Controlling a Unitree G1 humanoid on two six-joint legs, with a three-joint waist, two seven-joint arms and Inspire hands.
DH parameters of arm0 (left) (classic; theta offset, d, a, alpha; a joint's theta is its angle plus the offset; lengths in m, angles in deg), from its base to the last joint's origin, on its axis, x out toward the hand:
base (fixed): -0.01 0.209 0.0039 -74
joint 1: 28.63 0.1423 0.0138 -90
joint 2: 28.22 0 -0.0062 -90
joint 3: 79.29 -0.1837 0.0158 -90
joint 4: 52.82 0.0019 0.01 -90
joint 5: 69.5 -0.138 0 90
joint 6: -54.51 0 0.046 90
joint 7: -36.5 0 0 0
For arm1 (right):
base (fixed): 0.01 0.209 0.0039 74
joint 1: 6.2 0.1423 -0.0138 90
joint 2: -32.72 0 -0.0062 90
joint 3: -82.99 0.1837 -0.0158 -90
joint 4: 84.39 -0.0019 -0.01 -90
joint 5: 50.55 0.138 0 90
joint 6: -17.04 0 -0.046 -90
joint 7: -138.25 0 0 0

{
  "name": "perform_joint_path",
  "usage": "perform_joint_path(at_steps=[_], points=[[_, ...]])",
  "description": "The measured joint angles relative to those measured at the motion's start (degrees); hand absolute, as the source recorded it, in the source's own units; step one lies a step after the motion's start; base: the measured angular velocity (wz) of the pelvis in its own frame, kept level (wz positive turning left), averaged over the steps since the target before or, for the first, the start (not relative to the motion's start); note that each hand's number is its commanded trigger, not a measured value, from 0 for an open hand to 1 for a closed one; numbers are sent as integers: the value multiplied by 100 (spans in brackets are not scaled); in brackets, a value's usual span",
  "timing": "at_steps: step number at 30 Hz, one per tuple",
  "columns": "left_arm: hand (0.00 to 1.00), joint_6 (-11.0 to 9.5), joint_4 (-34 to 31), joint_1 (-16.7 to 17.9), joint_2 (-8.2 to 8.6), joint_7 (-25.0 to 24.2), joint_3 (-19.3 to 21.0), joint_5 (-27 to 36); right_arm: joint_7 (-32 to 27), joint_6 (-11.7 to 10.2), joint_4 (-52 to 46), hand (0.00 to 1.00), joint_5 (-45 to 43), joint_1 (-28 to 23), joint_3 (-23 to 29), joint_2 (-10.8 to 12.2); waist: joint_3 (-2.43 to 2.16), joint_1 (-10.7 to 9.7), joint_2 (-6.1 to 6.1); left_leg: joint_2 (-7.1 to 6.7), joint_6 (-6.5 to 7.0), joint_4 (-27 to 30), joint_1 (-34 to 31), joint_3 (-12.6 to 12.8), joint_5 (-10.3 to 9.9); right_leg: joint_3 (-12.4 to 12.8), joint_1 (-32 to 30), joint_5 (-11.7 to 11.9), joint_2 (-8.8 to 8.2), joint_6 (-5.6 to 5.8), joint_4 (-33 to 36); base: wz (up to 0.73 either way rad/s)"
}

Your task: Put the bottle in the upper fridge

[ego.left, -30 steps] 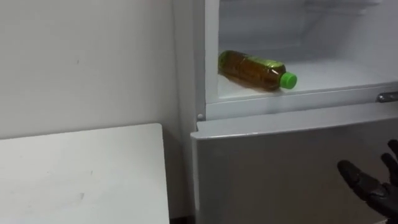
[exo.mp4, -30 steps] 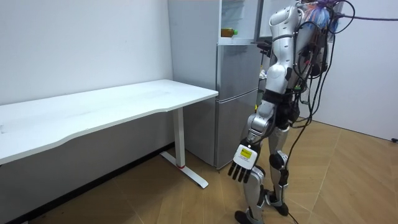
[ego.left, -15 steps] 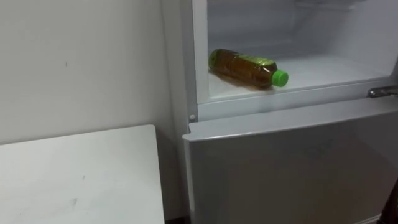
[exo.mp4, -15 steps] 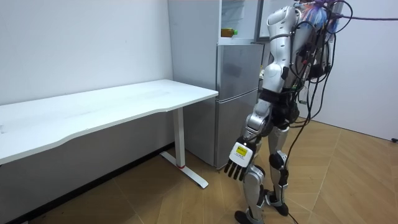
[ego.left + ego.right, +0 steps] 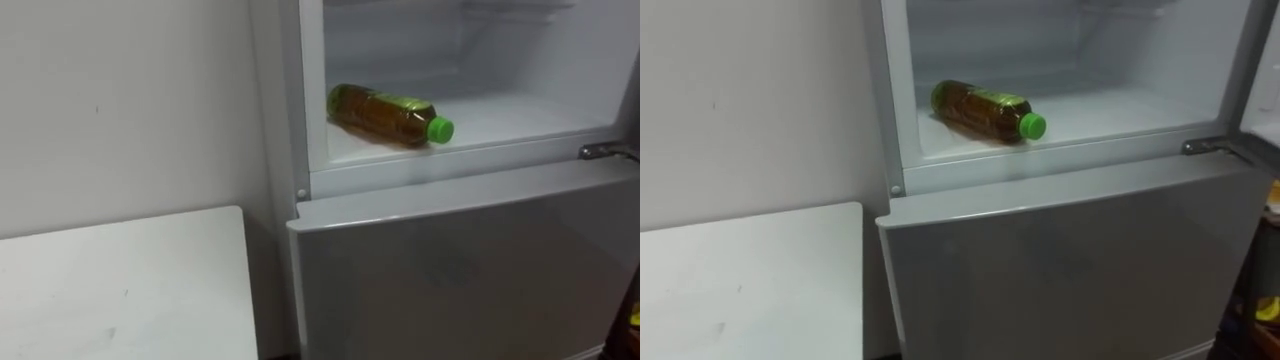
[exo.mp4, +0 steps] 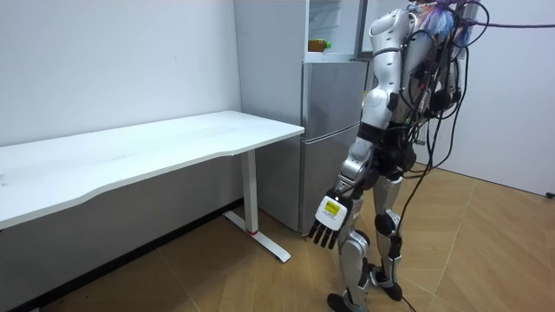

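While bottle (image 5: 388, 113) lies on its side at the front-left of the upper fridge (image 5: 520, 118) shelf | left hand (image 6: 328, 227) hangs straight-fingered, empty | advice: close up gently, since the bottle could roll.

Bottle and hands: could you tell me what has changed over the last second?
The right hand has dropped from the left eye view's lower right; the left hand, open, has swung slightly toward the room view's left. The bottle stays lying in the upper fridge.
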Motion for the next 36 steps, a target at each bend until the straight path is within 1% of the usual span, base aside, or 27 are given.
perform_joint_path(at_steps=[2, 5, 6, 7, 9, 11, 12, 13, 15, 17, 19, 22, 24, 27, 29, 31, 34, 36], points=[[0, -2, -13, -3, -2, 17, 2, 6, -189, -6, -92, 0, 117, 3, 143, -9, -2, -5, -5, -13, 0, -1, 1, 0, 0, 1, 2, -12, -13, 15, 2, 0], [0, -13, -17, -2, -2, 63, 1, 10, -445, -64, -324, 0, 428, 1, 369, -11, -5, -70, -39, -40, 2, 0, 12, 0, 1, 4, 7, -42, -40, 32, 18, 0], [0, -31, -14, 0, -3, 83, 2, 7, -518, -75, -424, 0, 508, 3, 472, -9, 1, -101, -58, -50, 2, -1, 25, 1, 1, 19, 11, -54, -46, 39, 18, -3], [0, -58, -12, 5, -8, 86, 23, 1, -583, -104, -475, 0, 535, 3, 616, -13, 11, -117, -83, -66, 2, -13, 65, 11, 1, 32, 20, -83, -61, 48, 20, -4], [0, -78, -12, 26, -30, 81, 52, 0, -721, -146, -579, 0, 677, -6, 859, -16, 4, -148, -119, -79, 2, -13, 94, 13, 0, 28, 49, -112, -76, 61, 30, 0], [0, -95, -52, 74, -48, 75, 119, 4, -861, -258, -639, 0, 982, -2, 1059, -34, 15, -168, -158, -80, 2, -14, 86, 11, 0, 22, 49, -112, -75, 61, 19, 0], [0, -96, -55, 96, -48, 75, 182, 0, -976, -280, -647, 0, 1147, -5, 1217, -45, 13, -171, -178, -80, 2, -15, 84, 11, 0, 26, 46, -113, -75, 61, 14, 0], [0, -95, -65, 120, -47, 74, 215, 2, -1104, -278, -663, 0, 1160, -1, 1339, -64, 8, -224, -201, -82, 2, -15, 70, 12, 0, 33, 36, -113, -75, 63, 13, 0], [0, -96, -110, 181, -46, 62, 257, 2, -1256, -278, -865, 0, 1204, 2, 1554, -69, 8, -276, -209, -84, 2, -30, 69, 18, 0, 64, 10, -116, -71, 66, 21, -5], [0, -109, -110, 181, -43, 49, 433, 0, -1369, -319, -920, 0, 1210, 40, 1786, -124, 8, -282, -236, -84, 2, -46, 86, 22, 0, 79, 4, -118, -67, 63, 31, -6], [0, -183, -102, 181, -44, 49, 632, 5, -1519, -337, -921, 0, 1339, 76, 2010, -313, 10, -300, -287, -84, 2, -42, 85, 37, 0, 91, -7, -121, -67, 64, 38, -2], [0, -236, -105, 220, -48, 76, 741, 1, -1693, -351, -1071, 0, 1317, 90, 2283, -477, 8, -356, -332, -82, 2, -32, 78, 38, 0, 81, -8, -126, -69, 65, 35, 0], [0, -237, -104, 249, -50, 80, 750, 1, -1809, -452, -1159, 0, 1309, 94, 2370, -554, 8, -403, -345, -79, 2, -30, 74, 38, 0, 74, -4, -125, -69, 64, 29, 0], [0, -248, -105, 257, -62, 50, 764, 0, -1989, -459, -1462, 0, 1311, 96, 2634, -558, 9, -438, -352, -80, 2, -32, 70, 37, -1, 66, -7, -125, -69, 65, 28, 0], [0, -316, -108, 258, -76, 17, 791, -10, -2046, -472, -1658, 0, 1318, 103, 2797, -565, 7, -449, -354, -81, 3, -41, 77, 37, -1, 67, -7, -125, -68, 65, 33, 0], [0, -366, -112, 258, -92, -4, 889, -45, -2172, -580, -1862, 0, 1326, 147, 2981, -620, 7, -452, -356, -81, 2, -42, 79, 37, -1, 68, -6, -125, -67, 65, 34, 0], [0, -391, -94, 258, -114, -3, 900, -45, -2320, -638, -2039, 0, 1313, 153, 3015, -771, 8, -441, -376, -83, 3, -45, 90, 37, 0, 69, -7, -128, -69, 63, 55, 0], [0, -405, -93, 258, -121, -8, 913, -50, -2325, -639, -2218, 0, 1309, 168, 3024, -784, 8, -447, -403, -84, 2, -45, 98, 37, 0, 71, -14, -146, -72, 59, 85, 0]])
